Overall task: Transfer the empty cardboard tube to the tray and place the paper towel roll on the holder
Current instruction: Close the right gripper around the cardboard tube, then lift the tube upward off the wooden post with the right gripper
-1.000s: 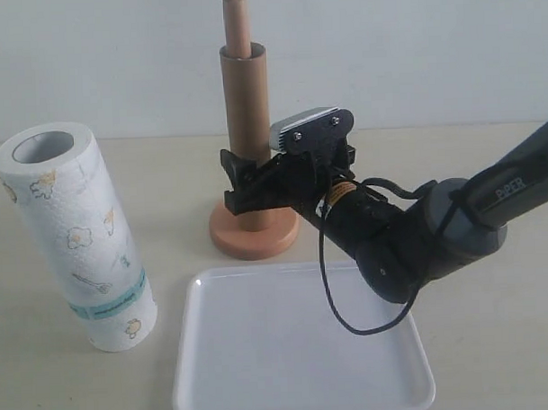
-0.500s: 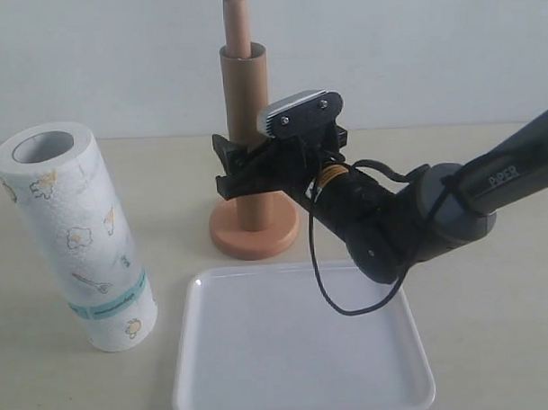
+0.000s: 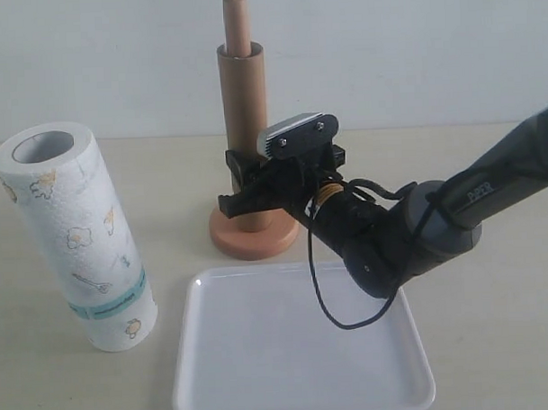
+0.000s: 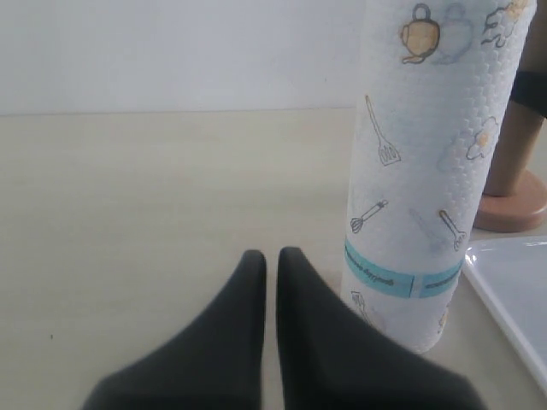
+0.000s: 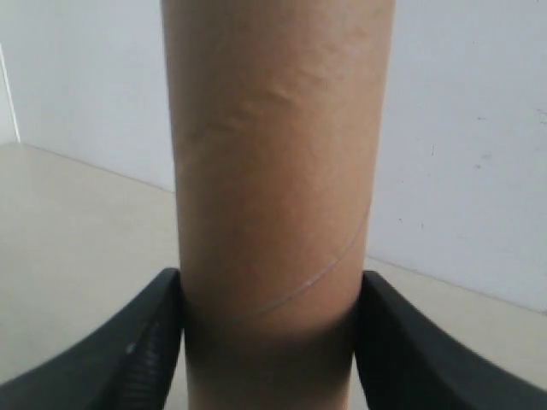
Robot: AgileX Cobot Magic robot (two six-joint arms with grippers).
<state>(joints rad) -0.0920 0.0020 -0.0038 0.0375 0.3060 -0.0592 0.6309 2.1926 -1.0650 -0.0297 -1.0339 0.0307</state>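
The right gripper (image 3: 238,181) holds the empty cardboard tube (image 3: 243,98) down low. The tube stands on the holder (image 3: 254,239) pole, in the top middle. The left gripper (image 4: 271,259) is pinched shut on nothing, beside the paper towel roll (image 4: 427,171).

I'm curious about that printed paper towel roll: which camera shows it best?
The exterior view: the paper towel roll stands whole, its hollow core visible. The left wrist view shows it close but cuts off its top. The right wrist view shows none of it, only the cardboard tube.
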